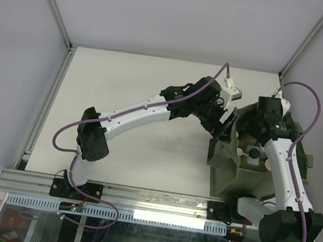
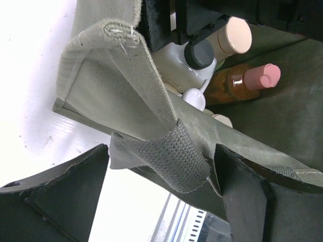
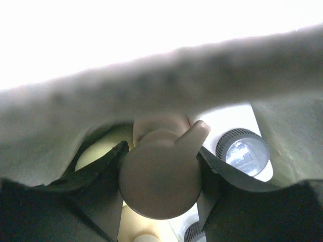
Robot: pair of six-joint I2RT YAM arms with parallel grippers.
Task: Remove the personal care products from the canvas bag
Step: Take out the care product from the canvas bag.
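Observation:
The olive-green canvas bag (image 1: 239, 176) stands open at the right of the table. Inside it I see a white bottle with a black cap (image 2: 199, 53), a beige-capped bottle (image 2: 237, 35), an orange bottle with a pink cap (image 2: 247, 80) and a small white pump top (image 2: 194, 96). My left gripper (image 1: 226, 129) is open at the bag's left rim, and the strap handle (image 2: 171, 156) hangs between its jaws (image 2: 161, 159). My right gripper (image 1: 255, 131) is inside the bag, shut on a beige pump-top bottle (image 3: 161, 181). A black-capped white bottle (image 3: 242, 151) stands beside it.
The bag's blurred rim (image 3: 166, 85) crosses the right wrist view just above the fingers. The white table (image 1: 153, 95) stretches left of the bag. A metal rail (image 1: 137, 199) runs along the near edge. Grey walls enclose the table.

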